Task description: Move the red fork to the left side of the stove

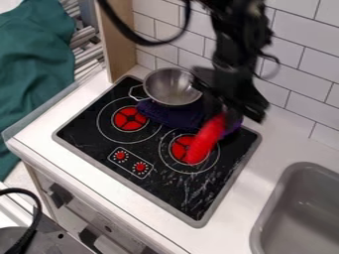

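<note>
The red fork (204, 141) is over the right half of the stove (165, 191), covering part of the stove's right red burner disc (181, 148). Its long axis runs from the stove's back towards its front, roughly in line with the stove's right edge. The far end meets the black gripper (232, 101), and the near end points at the stove's front edge. It shows as a smeared red length, so which end bears the tines cannot be told, nor whether it is resting on the stove or raised off it. The gripper hangs above the back right part of the stove; it is nearly shut and grips the fork.

A metal pot (171, 88) with a wire handle (136, 93) stands upright near the stove's back left corner, and bare shiny metal shows inside it. A dark purple cloth (169, 115) stretches across the back of the stove, under the pot and as far as the gripper. A grey sink (266, 217) is set into the counter to the right of the stove. Near the stove's front edge, small pale marks ring two red knobs (140, 167) inside a printed outline; they are too small to read.
</note>
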Controlling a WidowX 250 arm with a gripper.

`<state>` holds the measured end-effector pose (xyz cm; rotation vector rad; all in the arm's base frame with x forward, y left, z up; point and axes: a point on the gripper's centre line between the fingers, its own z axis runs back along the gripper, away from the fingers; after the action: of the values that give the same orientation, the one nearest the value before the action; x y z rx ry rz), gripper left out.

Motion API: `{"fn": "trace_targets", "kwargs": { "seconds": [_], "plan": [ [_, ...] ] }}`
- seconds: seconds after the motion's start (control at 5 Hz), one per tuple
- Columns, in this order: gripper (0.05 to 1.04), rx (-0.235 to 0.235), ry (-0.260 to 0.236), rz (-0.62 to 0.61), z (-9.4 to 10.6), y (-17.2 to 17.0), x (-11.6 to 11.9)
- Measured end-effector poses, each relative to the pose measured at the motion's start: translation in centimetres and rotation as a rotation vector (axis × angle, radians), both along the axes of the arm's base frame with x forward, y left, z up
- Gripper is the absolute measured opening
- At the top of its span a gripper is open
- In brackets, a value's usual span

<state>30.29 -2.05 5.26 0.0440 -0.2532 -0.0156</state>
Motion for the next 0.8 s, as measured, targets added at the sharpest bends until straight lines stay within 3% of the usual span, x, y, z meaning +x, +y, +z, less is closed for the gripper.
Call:
{"fn": "trace_targets", "kwargs": {
  "seconds": [0.2, 0.4, 0.6, 0.8],
  "plan": [
    [0.280, -0.022, 0.017, 0.170, -0.3, 5.5, -0.3],
    [0.280, -0.057, 0.050, 0.262, -1.6, 10.2, -1.5],
    [0.280, -0.088, 0.096, 0.311, -2.5, 15.1, -2.4],
    [0.280, -0.085, 0.114, 0.297, -2.7, 19.7, -2.2]
  ]
}}
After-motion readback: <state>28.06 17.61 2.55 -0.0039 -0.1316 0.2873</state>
